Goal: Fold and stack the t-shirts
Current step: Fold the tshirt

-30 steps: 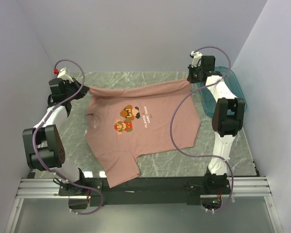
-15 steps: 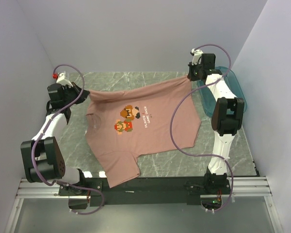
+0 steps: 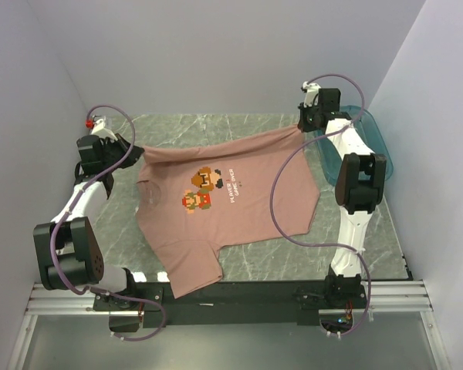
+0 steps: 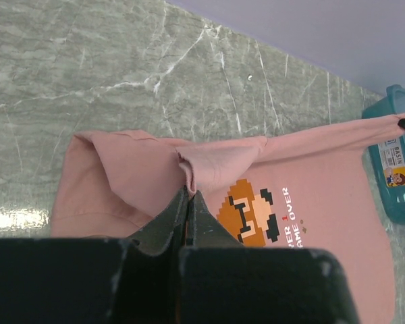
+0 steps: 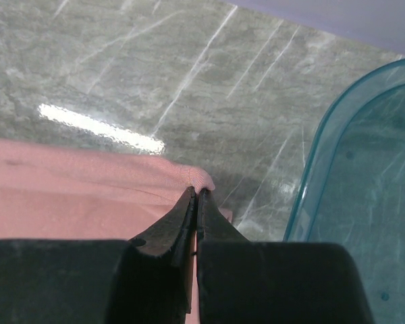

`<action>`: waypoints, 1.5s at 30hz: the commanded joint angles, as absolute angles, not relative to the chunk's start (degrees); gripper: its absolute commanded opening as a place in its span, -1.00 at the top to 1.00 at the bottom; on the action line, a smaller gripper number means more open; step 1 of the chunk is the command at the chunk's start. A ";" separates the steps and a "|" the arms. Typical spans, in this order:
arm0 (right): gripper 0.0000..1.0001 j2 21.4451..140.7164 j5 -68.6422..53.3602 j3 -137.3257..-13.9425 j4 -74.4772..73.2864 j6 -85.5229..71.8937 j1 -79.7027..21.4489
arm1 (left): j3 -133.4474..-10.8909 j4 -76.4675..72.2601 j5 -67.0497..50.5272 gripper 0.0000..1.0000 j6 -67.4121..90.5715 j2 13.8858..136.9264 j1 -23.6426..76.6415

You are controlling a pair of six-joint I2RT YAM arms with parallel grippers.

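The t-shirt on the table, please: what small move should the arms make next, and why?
Probably draw both grippers a little nearer to the bases, then lower. The left gripper and right gripper are shut on the t-shirt, its far edge taut, while its near part overhangs the table at the near edge.

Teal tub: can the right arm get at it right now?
Probably yes for reach: the teal tub sits just beside the right pincer, with nothing between them. But that pincer is shut on a corner of the t-shirt, so it would have to let go first.
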State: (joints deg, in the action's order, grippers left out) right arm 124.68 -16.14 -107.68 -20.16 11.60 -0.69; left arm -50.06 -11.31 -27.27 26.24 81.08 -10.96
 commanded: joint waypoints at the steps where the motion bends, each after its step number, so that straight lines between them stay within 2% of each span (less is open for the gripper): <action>1: 1.00 126.21 -15.38 -108.98 -20.04 12.65 -0.26 | -50.10 -13.01 -29.09 0.99 26.46 79.45 -10.99; 28: 0.99 129.90 -14.50 -113.47 -24.52 13.62 -0.26 | -46.15 -11.69 -30.32 0.99 26.28 76.91 -8.44; 39: 0.98 127.62 -13.54 -109.96 -23.64 14.85 -0.26 | -44.04 -10.20 -29.71 0.99 26.46 74.10 -7.82; 43: 0.89 125.34 -13.27 -107.94 -23.82 15.73 -0.26 | -43.07 -9.76 -29.62 0.99 26.81 73.39 -7.56; 45: 0.65 124.28 -13.27 -106.44 -24.34 17.04 -0.26 | -42.80 -9.49 -29.62 0.99 26.81 72.95 -7.47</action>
